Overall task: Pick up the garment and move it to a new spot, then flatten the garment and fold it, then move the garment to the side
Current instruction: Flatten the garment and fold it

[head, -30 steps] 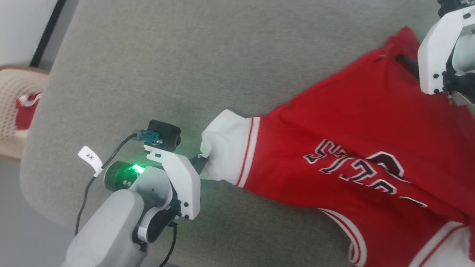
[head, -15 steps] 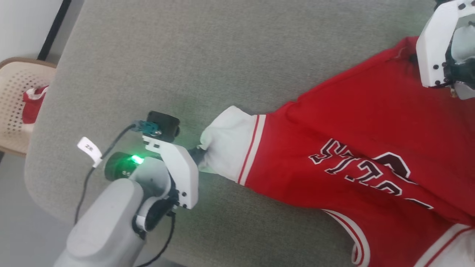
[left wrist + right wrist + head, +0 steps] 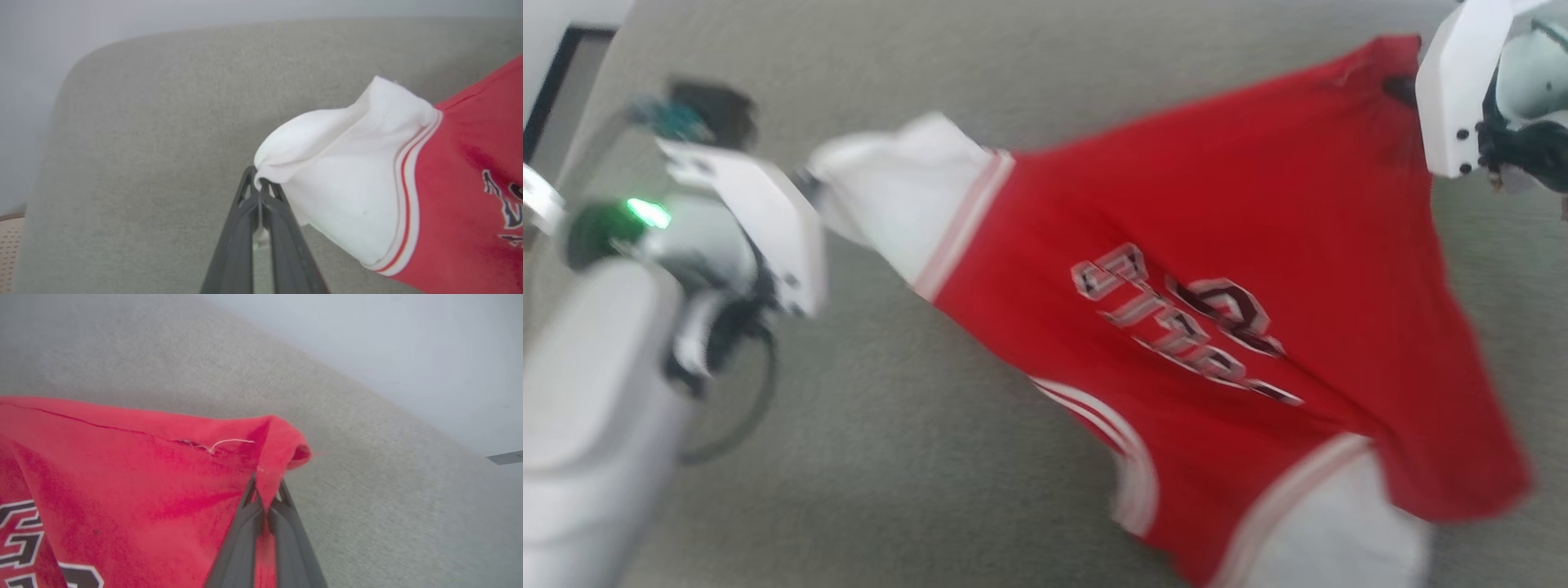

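Grey upholstery [image 3: 980, 457] lies under everything, and over it the garment [image 3: 1217, 204] hangs stretched between the two arms, lettering side up and blurred in the head view. At one end the left gripper [image 3: 259, 183] is clenched on the cuff of a white sleeve [image 3: 347, 183]. At the other the right gripper [image 3: 265, 492] is clenched on a red corner [image 3: 282, 453], just beside a loose white thread [image 3: 231, 442].
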